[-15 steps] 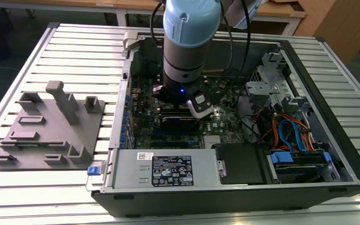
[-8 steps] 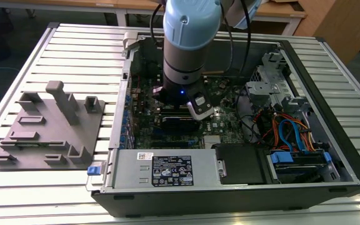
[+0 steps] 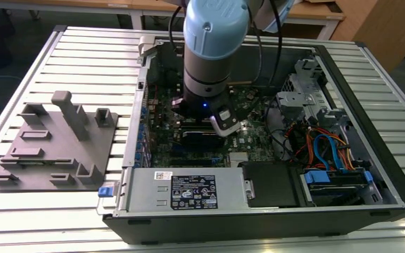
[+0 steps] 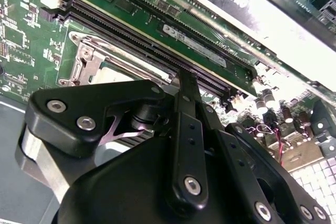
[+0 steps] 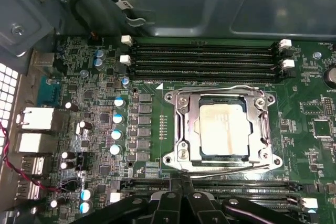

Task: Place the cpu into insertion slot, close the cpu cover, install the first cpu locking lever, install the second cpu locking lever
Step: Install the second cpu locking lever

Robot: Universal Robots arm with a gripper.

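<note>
Closed, empty jaws are being held beside the cpu cover, lowered over the cpu. Thin, springy wire levers are being judged best pressed at their ends.

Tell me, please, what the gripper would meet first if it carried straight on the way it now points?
Probably the thin wire locking lever along the near edge of the cpu cover. In the first wrist view the gripper tips sit right beside that edge, with the cpu seated further in. Depth is unclear, so they may already touch.
</note>
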